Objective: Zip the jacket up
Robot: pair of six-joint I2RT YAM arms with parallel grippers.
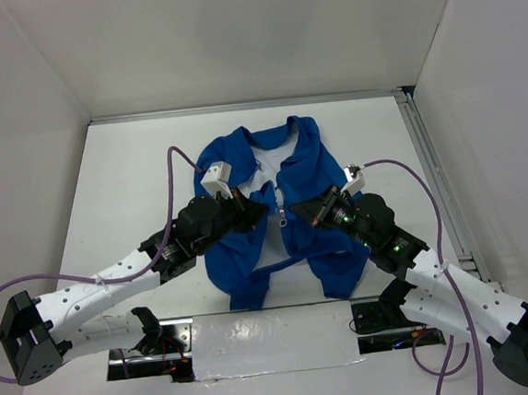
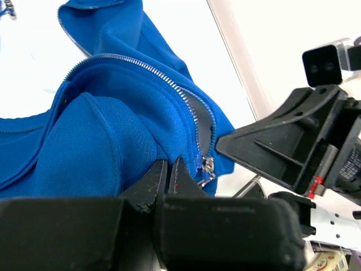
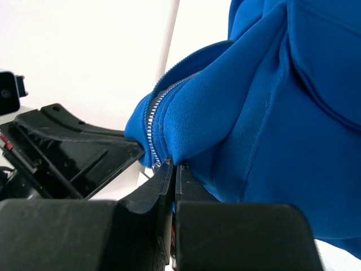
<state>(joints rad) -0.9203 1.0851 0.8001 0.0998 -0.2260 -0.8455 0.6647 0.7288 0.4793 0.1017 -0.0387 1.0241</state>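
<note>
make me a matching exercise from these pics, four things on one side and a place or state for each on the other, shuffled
Things
1. royal-blue soft fabric jacket
2. silver metal zipper
3. left gripper
4. thin purple cable

Descriptions
A. arcs off the left arm
B. fingers shut on blue fabric by the zip slider
C. lies spread on the white table
D. runs along the front edge, upper part undone

Pairs: 1-C, 2-D, 3-B, 4-A

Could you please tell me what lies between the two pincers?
The open front of the jacket, with its silver zipper pull; the top view shows it.
</note>
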